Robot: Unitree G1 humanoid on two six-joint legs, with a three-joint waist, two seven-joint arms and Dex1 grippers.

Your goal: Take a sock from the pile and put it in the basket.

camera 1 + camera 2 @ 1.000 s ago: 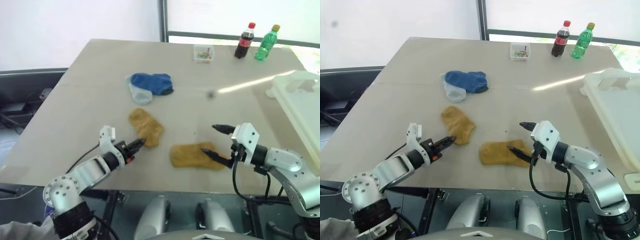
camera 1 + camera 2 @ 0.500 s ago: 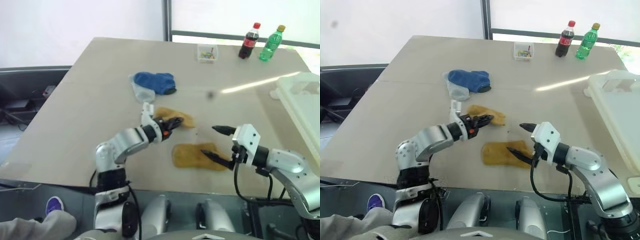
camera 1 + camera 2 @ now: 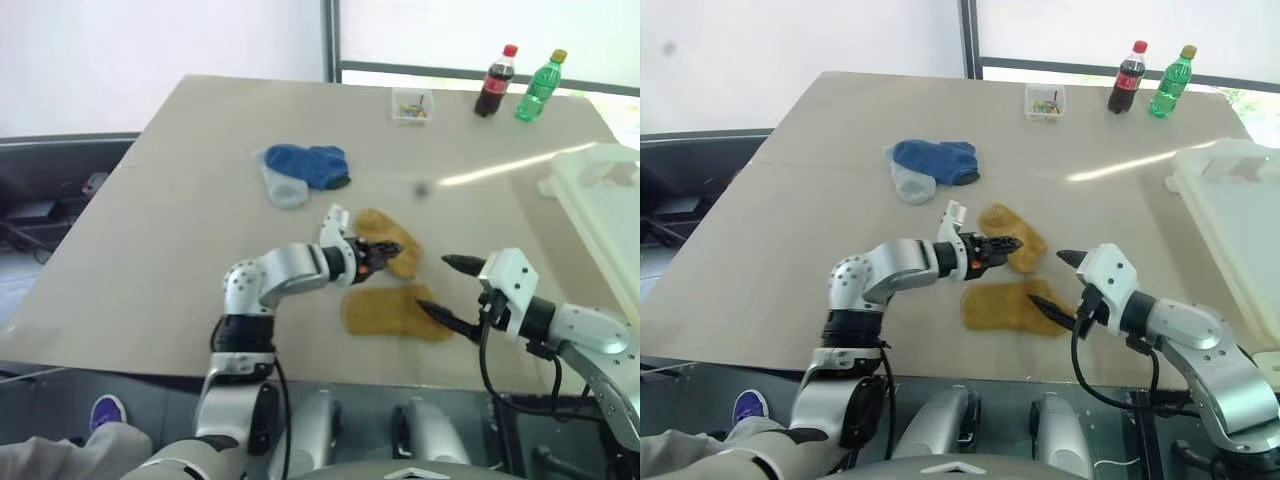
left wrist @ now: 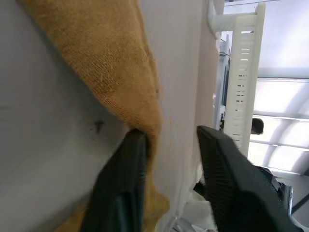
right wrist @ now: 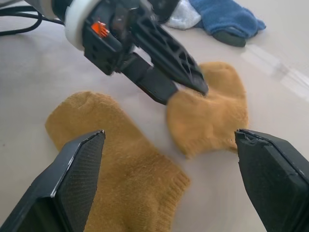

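While the left pincer (image 3: pixel 1006 244) stood half-spread beside the mustard sock (image 3: pixel 1014 236), biting its edge seemed wise; the right pincer (image 3: pixel 1054 281) gaped.

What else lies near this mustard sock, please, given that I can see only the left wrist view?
Observer: A second mustard sock lies flat beside your sock, on the robot's side of it.
Operator: Thank you. Where is the right hand?
Observer: The right hand is open, with its lower finger over one end of that second mustard sock.
Operator: And the rest of the pile?
Observer: The blue socks and a pale sock lie farther from the robot, apart from both mustard ones.
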